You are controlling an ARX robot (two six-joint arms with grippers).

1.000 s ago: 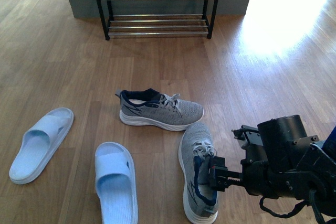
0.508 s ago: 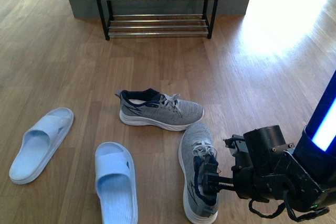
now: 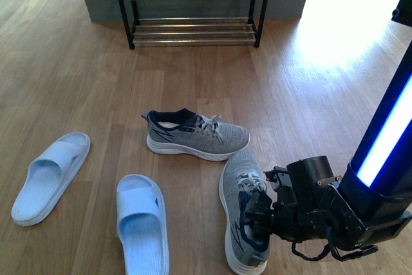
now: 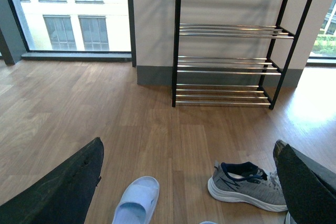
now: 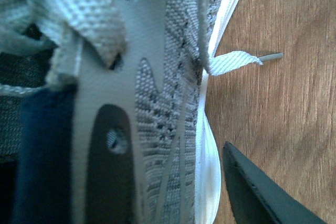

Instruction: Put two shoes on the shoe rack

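- the right gripper (image 3: 252, 220) is low over the heel opening of the near shoe (image 3: 235, 181); its jaws stand apart, with one finger (image 5: 257, 192) just beside the white sole.
- the left gripper (image 4: 187, 142) is spread wide and holds nothing.
- the far shoe (image 3: 196, 134) lies just beside the near shoe's toe.
- the shoe rack (image 3: 193, 30) stands at the far wall, with bare wooden floor (image 3: 193, 75) before it.
- the near slipper (image 3: 141, 223) and the far slipper (image 3: 48, 175) lie to the left, away from the rack.
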